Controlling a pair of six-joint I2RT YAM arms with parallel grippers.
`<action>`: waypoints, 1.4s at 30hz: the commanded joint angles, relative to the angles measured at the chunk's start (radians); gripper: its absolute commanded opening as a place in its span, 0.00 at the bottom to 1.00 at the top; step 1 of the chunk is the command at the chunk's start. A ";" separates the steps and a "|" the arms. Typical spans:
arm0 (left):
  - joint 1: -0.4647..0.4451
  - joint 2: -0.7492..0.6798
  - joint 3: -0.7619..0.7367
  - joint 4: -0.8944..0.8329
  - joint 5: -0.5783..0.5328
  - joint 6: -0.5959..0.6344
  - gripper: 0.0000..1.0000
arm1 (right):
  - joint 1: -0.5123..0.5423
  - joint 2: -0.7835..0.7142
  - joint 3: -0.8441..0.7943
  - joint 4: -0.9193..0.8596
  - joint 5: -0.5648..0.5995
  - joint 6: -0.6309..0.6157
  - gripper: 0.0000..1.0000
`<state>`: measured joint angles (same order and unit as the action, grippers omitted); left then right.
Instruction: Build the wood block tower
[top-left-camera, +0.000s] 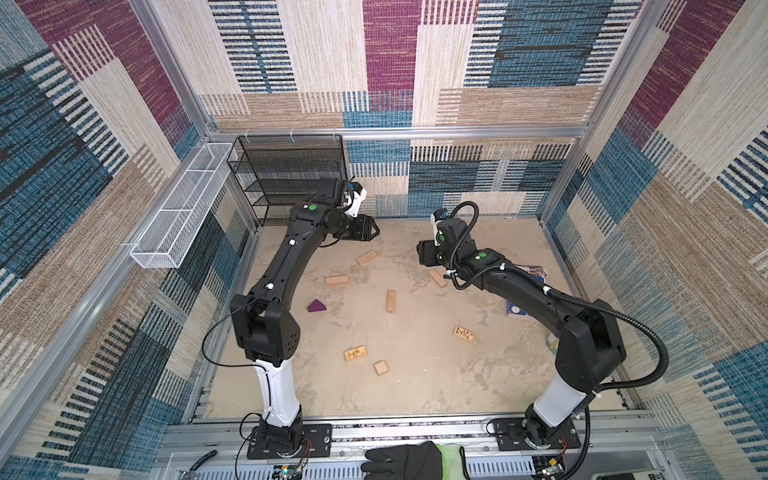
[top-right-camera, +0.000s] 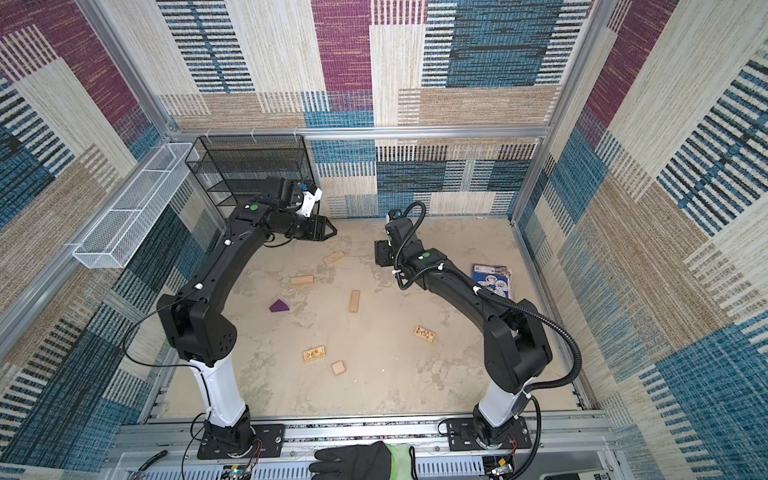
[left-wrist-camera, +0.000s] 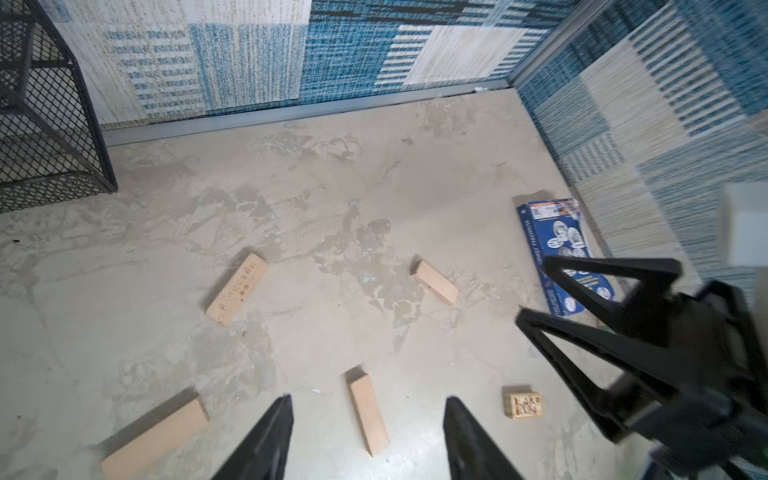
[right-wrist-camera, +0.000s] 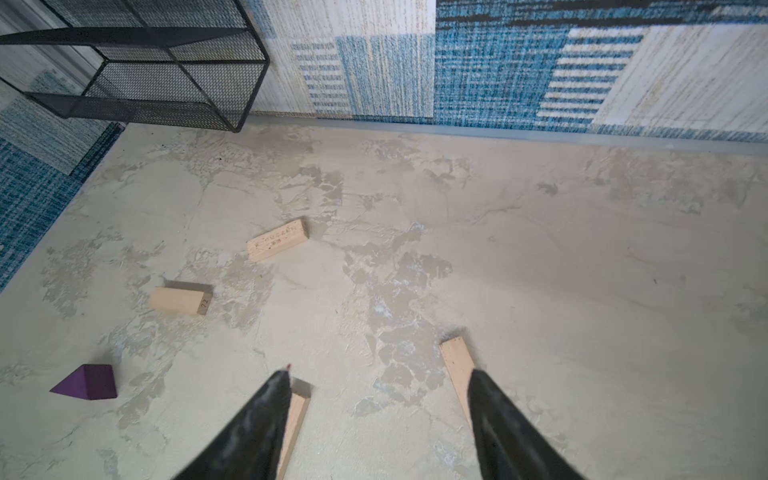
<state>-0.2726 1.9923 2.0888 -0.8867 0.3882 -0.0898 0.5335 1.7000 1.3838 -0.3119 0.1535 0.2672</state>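
Several pale wood blocks lie apart and flat on the tan floor; no tower shows in any view. In both top views a plain brick lies mid-floor, printed bricks and a cube lie nearer the front, and a purple wedge lies at the left. My left gripper hangs open at the back, above a brick seen between its fingers. My right gripper is open too, empty, with a brick beside one finger. Both grippers stand well above the floor.
A black mesh shelf stands in the back left corner, and a white wire basket hangs on the left wall. A blue booklet lies by the right wall. A black glove lies on the front rail.
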 joint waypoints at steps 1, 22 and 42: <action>-0.002 0.051 0.059 -0.108 -0.032 0.003 0.62 | -0.014 0.021 -0.013 -0.017 0.035 0.067 0.72; -0.103 -0.105 -0.115 -0.108 -0.199 0.111 0.80 | -0.073 0.235 0.099 -0.304 0.063 0.812 1.00; -0.109 -0.128 -0.102 -0.108 -0.100 0.087 0.80 | -0.020 0.532 0.463 -0.615 0.149 0.932 1.00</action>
<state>-0.3820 1.8664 1.9800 -0.9909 0.2687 -0.0082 0.5095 2.2211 1.8317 -0.8810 0.2687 1.1702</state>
